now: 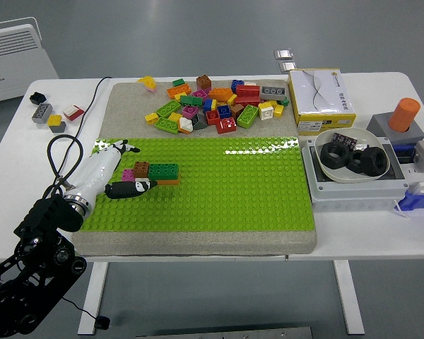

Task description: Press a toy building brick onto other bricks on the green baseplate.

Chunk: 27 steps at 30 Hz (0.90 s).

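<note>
A small stack of bricks stands on the left of the green baseplate: a brown brick and a green brick on top of an orange brick, with a pink brick at its left. My left hand lies over the baseplate just left of the stack. Its fingers are spread and hold nothing; the thumb points at the stack's lower left. The right arm is out of view.
A pile of loose bricks lies on the grey mat behind the baseplate. A yellow box, a bowl of black nuts on a grey case and an orange cylinder stand at the right. Three small blocks lie far left.
</note>
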Available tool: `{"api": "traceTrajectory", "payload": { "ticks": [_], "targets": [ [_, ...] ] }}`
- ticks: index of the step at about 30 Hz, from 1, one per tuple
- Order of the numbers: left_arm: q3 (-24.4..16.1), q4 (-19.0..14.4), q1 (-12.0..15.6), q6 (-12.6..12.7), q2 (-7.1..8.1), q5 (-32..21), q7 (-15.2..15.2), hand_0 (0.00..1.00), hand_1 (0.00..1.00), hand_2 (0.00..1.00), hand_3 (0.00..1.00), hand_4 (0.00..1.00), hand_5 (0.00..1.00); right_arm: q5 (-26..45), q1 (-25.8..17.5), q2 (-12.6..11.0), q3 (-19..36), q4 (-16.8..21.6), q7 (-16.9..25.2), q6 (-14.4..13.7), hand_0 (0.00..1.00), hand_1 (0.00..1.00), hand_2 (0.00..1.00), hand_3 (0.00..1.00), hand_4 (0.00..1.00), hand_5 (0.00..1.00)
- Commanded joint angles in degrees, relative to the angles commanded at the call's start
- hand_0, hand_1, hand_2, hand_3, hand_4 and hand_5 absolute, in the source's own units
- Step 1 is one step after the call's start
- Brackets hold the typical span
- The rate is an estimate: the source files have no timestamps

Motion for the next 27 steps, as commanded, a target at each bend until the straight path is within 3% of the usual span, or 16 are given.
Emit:
{"api": "traceTrajectory", "payload": {
  "ticks": [9,27],
  "targets": [
    [0.3,2.4,0.1,0.5,-0.33,-0.2,-0.7,0.976,0.980,0.998,0.765,0.931,0.846,0.5,0.1,0.0,-0.4,0.0,0.0,-0.1,0.514,0.700,0.683,0.756,0.808,0.800],
    [1.3,3.2,0.5,0.8,-0.51,-1.6,-1.1,0.980,0.984,0.998,0.760,0.940,0.828,0.4,0.4,-0.1,-0.2,0.0,-0.1,-0.1,0.514,0.700,0.682,0.756,0.809,0.800]
  ]
}}
